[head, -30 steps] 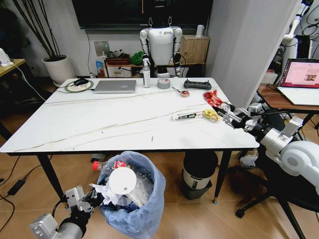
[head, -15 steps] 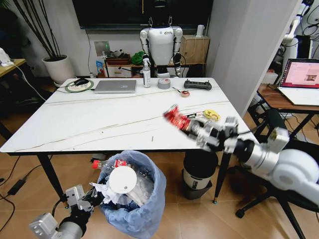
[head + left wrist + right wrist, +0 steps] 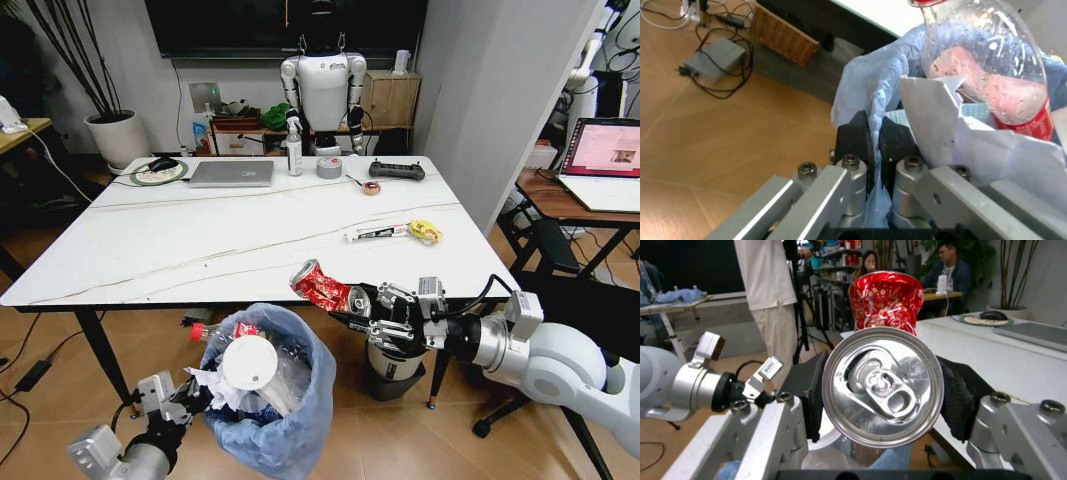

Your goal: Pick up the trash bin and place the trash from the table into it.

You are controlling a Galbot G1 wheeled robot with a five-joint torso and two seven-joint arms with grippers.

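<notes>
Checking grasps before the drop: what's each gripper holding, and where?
Right gripper: crushed red can, pinched at its lid end. Left gripper: trash bin, by the bag at its rim.

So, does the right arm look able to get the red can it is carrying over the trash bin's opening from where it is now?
Probably yes. The right hand, shut on the red can, hangs beside the trash bin rim, above it, with open air between. The left hand grips the bag on the left side.

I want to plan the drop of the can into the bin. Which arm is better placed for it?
The right. Its claw is shut on the crushed red can, just above and beside the bin. The left claw is busy, clamped on the bin's bag rim.
</notes>
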